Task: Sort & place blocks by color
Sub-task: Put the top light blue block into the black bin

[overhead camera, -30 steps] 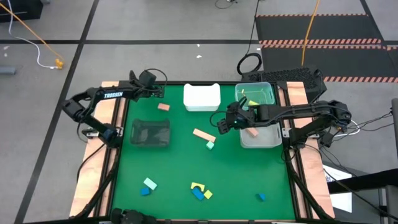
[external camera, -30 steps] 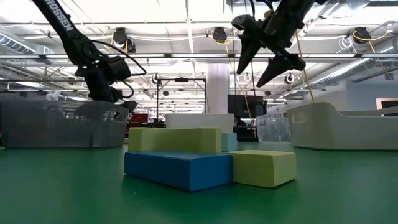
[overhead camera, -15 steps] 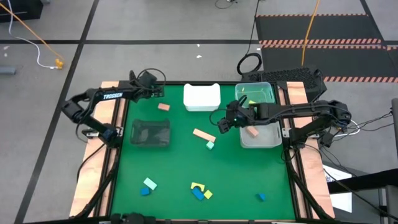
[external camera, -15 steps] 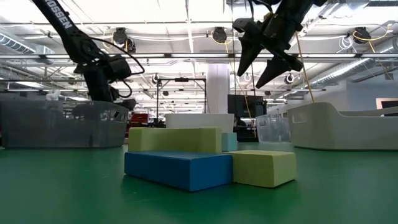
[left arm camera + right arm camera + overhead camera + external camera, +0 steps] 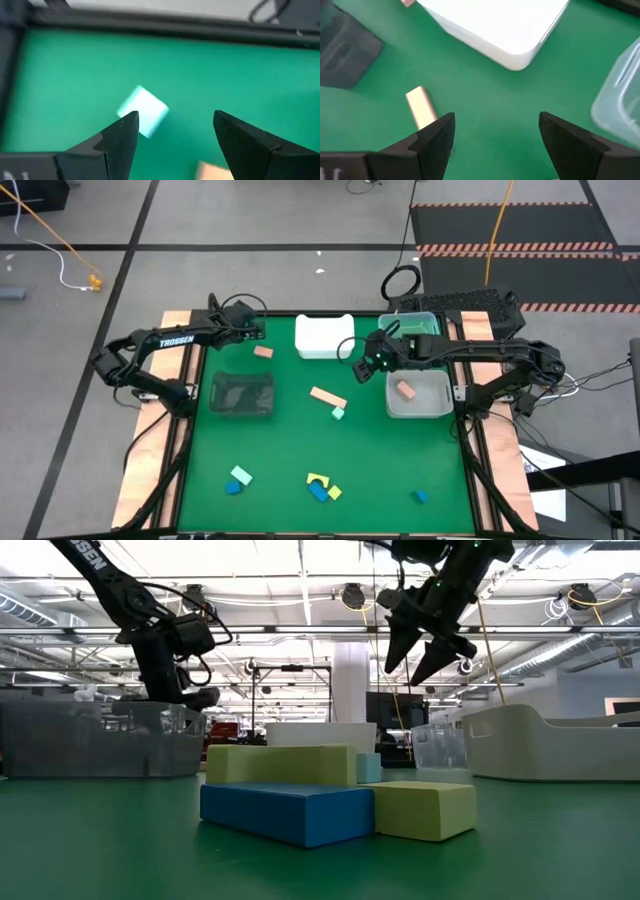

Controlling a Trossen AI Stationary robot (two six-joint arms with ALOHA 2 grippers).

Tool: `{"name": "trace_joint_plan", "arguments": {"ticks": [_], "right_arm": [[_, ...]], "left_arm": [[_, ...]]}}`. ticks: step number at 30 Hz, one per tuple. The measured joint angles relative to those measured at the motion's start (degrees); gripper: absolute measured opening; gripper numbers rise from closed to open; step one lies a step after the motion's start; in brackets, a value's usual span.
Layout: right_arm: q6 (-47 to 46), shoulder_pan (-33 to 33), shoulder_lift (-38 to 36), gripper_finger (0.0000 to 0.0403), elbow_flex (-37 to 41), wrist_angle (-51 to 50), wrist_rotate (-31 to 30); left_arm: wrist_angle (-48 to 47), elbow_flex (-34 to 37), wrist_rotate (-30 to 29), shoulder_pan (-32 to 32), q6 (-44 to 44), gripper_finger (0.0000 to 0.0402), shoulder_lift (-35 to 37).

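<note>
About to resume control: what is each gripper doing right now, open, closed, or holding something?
Left gripper: open, empty, above the mat near a mint block.
Right gripper: open, empty, raised beside the white bin.

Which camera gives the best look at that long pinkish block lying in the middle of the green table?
The high view: the long tan-pink block lies whole on the green table, clear of the bins. The right wrist view catches it partly behind that arm's jaws. The low and left wrist views don't show it.
</note>
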State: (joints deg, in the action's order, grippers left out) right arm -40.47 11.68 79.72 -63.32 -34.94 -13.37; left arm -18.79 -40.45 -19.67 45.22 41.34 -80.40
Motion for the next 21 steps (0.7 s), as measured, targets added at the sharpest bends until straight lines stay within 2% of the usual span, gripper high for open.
{"name": "trace_joint_plan", "arguments": {"ticks": [3,12,21], "right_arm": [[4.3,1.7,0.0,0.0277,0.0,0.0,0.0],[13.3,5.3,0.0,0.0277,0.0,0.0,0.1],[16.3,6.4,0.0,0.0277,0.0,0.0,0.2]], "left_arm": [[-0.6,0.0,-3.7,-0.1,-2.0,0.0257,0.0],[-3.8,0.0,-3.9,-0.1,3.0,0.0257,-2.2],[1.4,0.0,-4.4,1.5,3.2,0.0257,-7.1]]}}
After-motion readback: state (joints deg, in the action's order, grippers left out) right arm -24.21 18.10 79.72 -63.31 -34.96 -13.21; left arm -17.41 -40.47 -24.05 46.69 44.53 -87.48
